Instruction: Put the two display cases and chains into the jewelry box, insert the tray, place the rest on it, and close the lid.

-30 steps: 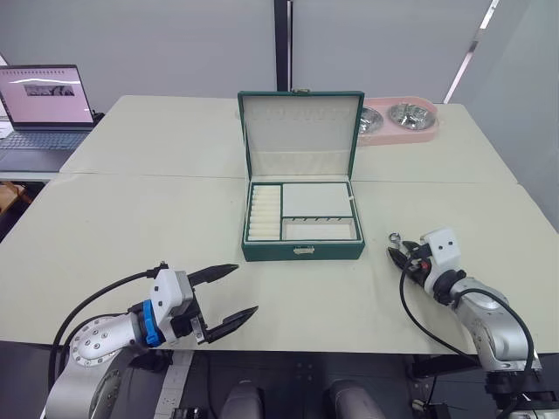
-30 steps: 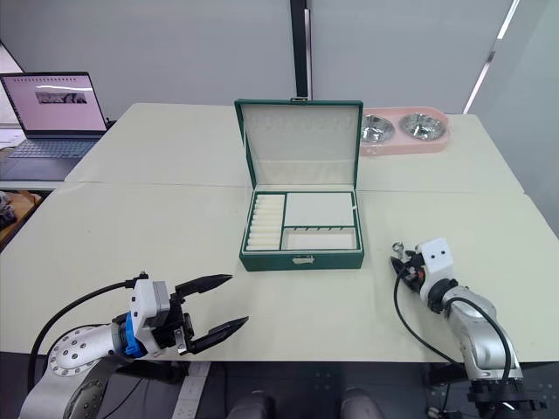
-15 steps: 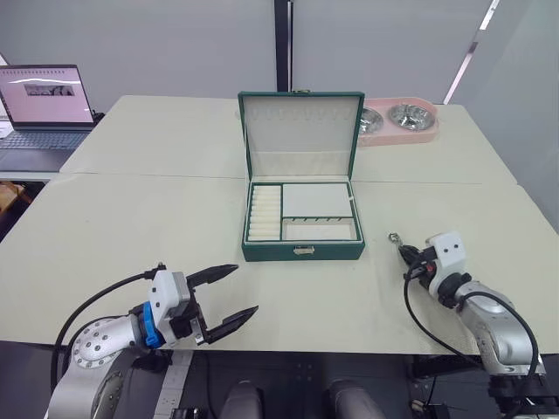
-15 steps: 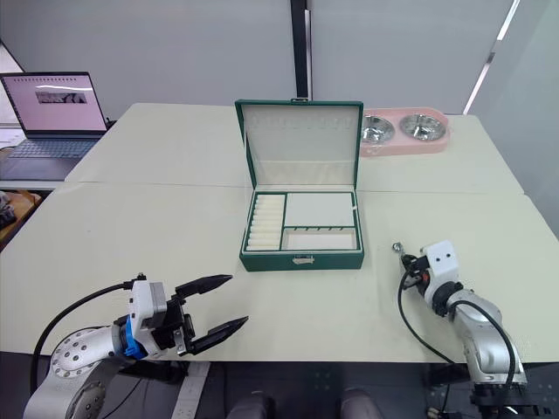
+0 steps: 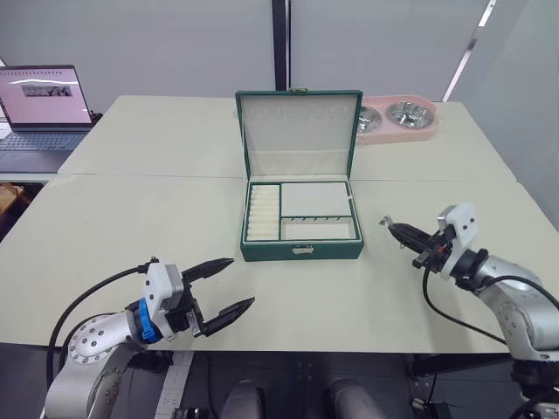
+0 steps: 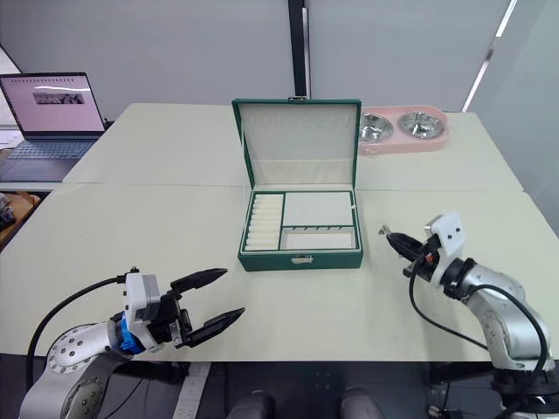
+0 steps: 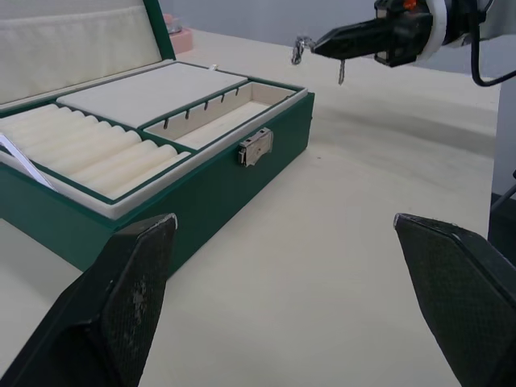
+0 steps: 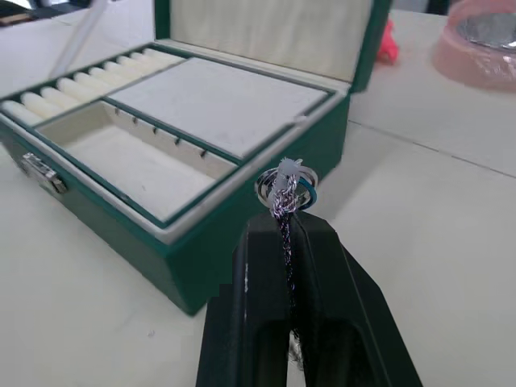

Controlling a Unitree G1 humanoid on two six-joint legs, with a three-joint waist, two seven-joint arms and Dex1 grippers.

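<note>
Right hand (image 8: 284, 211): black fingers pressed together on a thin silver chain (image 8: 284, 211), its ring clasp (image 8: 286, 187) standing just past the fingertips. In the left wrist view a short tail of the chain hangs below the fingers. The hand is raised off the worktop (image 5: 131, 218), just to the right of the box's front right corner, pointing towards it.

Left hand (image 5: 220, 285): fingers spread wide, holding nothing, low over the near left part of the worktop, close to the box's front left corner.

Large dark green rectangular jewelry box (image 5: 301, 250) sits mid-worktop, its hinged cream-lined lid (image 5: 299, 131) standing upright. The cream-lined green tray (image 5: 301, 212) is already seated in it: ring-roll ridges at left, a flat panel at back right, an open slot with small hooks at front right. Display cases cannot be seen; presumably under the tray.

Judgement: this chain is the last item, to be laid on the tray, then the lid shut.

Risks:
- Grip is on a very thin strand; a slip would drop the chain on the worktop short of the box.
- Dangling tail may catch on the box's green rim as the hand crosses it, pulling the chain loose.
- Released too near the edge, the chain could hang over the rim and be pinched under the lid.

Beyond the box: pink double pet bowl (image 5: 397, 120); open laptop (image 5: 44, 113) far left.
</note>
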